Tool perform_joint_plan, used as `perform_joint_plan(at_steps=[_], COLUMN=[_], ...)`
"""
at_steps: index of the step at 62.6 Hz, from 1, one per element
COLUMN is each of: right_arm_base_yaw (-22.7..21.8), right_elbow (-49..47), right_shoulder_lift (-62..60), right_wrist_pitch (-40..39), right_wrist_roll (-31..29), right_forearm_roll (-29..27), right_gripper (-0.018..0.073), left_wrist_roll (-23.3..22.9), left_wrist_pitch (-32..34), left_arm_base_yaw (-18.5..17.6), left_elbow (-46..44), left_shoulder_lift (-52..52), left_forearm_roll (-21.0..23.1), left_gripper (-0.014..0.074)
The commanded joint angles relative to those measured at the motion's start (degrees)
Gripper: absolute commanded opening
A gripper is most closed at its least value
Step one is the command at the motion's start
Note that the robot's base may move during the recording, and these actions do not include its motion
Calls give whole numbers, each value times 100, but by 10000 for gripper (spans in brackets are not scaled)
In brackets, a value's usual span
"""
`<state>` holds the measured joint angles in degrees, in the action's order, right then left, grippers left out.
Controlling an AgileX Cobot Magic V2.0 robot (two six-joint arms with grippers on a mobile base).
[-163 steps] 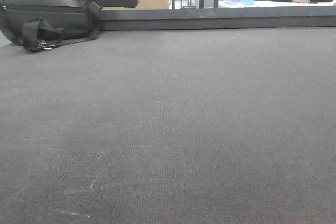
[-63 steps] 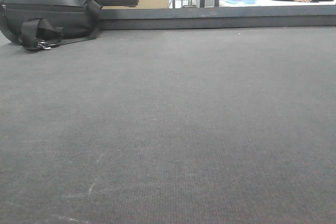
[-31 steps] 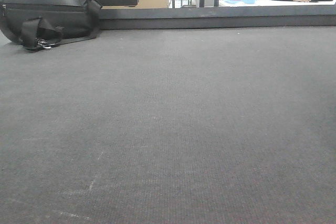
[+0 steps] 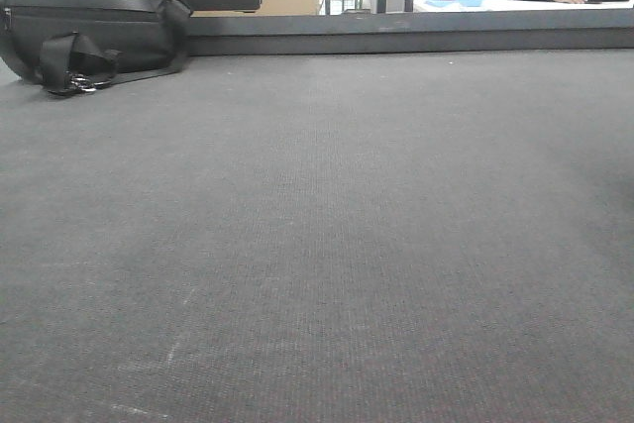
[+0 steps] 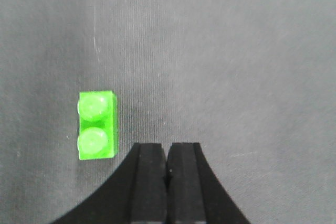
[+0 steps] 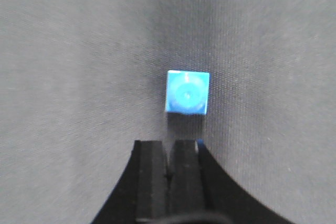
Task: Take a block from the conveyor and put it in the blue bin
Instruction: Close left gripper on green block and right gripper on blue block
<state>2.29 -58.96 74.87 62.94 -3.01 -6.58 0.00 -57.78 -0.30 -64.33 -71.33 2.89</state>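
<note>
Over the conveyor (image 4: 317, 245), the left gripper (image 5: 167, 150) has its fingers pressed together, and a green block (image 5: 96, 125) lies just left of their tips. The right gripper (image 6: 169, 148) is likewise closed, with a blue block (image 6: 187, 92) just ahead of it. A black bag (image 4: 89, 32) sits beside the far rail (image 4: 416, 43).

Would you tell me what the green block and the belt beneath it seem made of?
The green block looks like glossy moulded plastic: its two studs catch highlights. The conveyor looks like matte woven fabric or rubberised cloth, given its fine ribbed texture.
</note>
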Motion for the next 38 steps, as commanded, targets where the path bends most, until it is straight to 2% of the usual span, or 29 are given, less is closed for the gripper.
perform_joint_plan(at_steps=[1, 9, 13, 22, 38], right_arm_base_yaw=[7, 7, 7, 7, 7], right_elbow=[-51, -51, -51, -41, -41], right_shoulder_lift=[316, 691, 881, 1274, 1984], right_wrist_pitch=[-185, -230, -327, -642, -753], right_wrist_roll=[3, 3, 3, 3, 183], right_forearm_roll=[93, 93, 167, 227, 235], right_gripper=[67, 330, 385, 356, 230], left_wrist_roll=[0, 0, 0, 0, -53], left_wrist_pitch=[-30, -33, -33, -33, -161], left_arm_base_yaw=[5, 5, 5, 5, 5], left_elbow=[-55, -55, -55, -55, -55], left_shoulder_lift=[-95, -161, -161, -158, -158], left_forearm_roll=[70, 70, 70, 82, 90], left_gripper=[-111, -111, -111, -111, -111])
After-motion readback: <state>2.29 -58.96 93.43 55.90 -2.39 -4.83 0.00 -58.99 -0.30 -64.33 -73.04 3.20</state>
